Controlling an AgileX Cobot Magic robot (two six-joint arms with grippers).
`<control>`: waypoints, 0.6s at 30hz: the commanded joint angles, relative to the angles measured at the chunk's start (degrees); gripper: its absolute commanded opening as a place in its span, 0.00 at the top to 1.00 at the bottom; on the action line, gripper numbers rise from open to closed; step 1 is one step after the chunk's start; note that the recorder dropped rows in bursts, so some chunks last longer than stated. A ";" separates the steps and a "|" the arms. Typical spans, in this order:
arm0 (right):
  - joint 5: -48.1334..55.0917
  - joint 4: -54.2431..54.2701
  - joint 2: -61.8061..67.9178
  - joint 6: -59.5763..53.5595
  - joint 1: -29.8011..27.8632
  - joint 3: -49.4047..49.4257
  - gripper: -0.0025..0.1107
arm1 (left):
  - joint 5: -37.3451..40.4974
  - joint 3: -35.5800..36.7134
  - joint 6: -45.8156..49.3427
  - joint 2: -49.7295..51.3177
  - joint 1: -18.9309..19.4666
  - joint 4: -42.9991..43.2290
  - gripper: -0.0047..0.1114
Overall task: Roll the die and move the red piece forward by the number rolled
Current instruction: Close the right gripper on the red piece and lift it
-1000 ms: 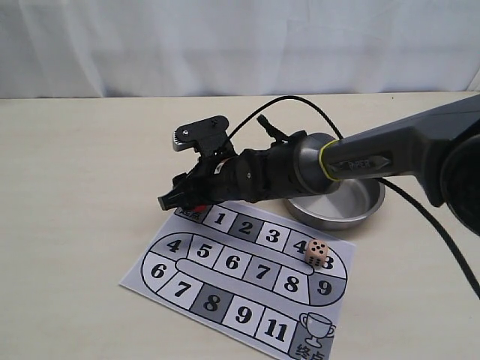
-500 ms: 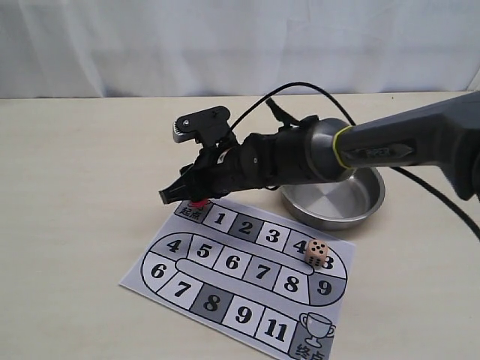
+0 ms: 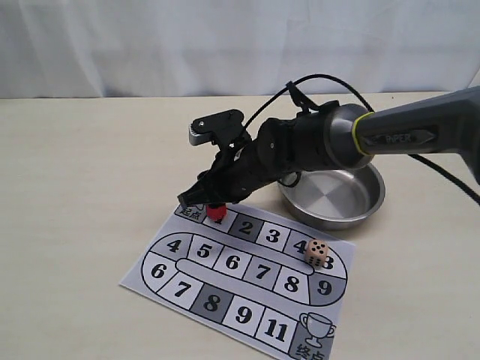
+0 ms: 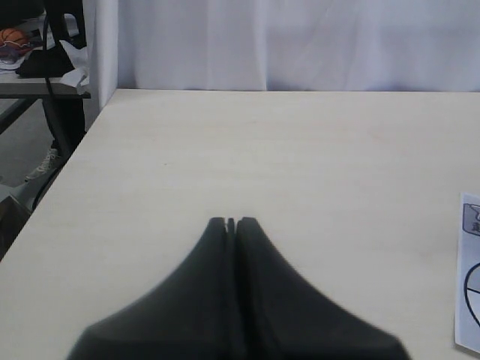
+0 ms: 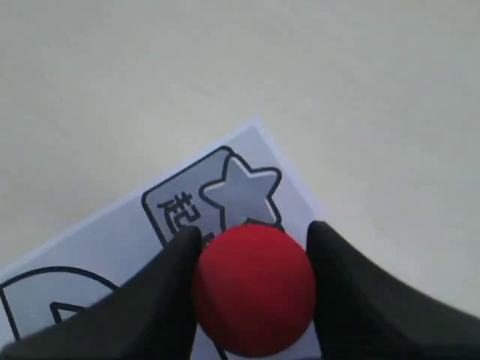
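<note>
My right gripper (image 3: 213, 204) is shut on the red piece (image 3: 216, 213), a bright red cylinder held low over the game board (image 3: 133, 280), by the start square and square 1. In the right wrist view the red piece (image 5: 253, 289) fills the gap between both black fingers (image 5: 341, 285), just past the star of the start square (image 5: 241, 189). The die (image 3: 318, 253), a tan cube with dark pips, rests on the board near square 4 at the right. My left gripper (image 4: 231, 223) is shut on nothing, above bare table, and does not show in the exterior view.
A steel bowl (image 3: 337, 199) sits behind the board's right half, partly under my right arm (image 3: 390, 139). The arm's black cable (image 3: 450, 191) loops over the table at the right. The board's edge (image 4: 469, 277) shows in the left wrist view. White curtain at the back.
My right gripper has moved right and slightly nearer with the red piece, from over the start square toward square 1. The die and the bowl have stayed put.
</note>
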 commanded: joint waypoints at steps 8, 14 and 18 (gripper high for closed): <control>0.99 -1.86 1.45 -0.07 -0.07 0.04 0.94 | -0.69 0.11 -0.32 -0.06 -0.01 -0.01 0.96; 1.58 -2.16 -2.48 -0.07 -0.36 0.04 0.94 | -0.69 0.11 -0.32 -0.06 -0.01 -0.01 0.96; 5.28 -4.93 -4.28 0.29 -1.40 0.04 0.94 | -0.69 0.11 -0.32 -0.06 -0.01 -0.01 0.96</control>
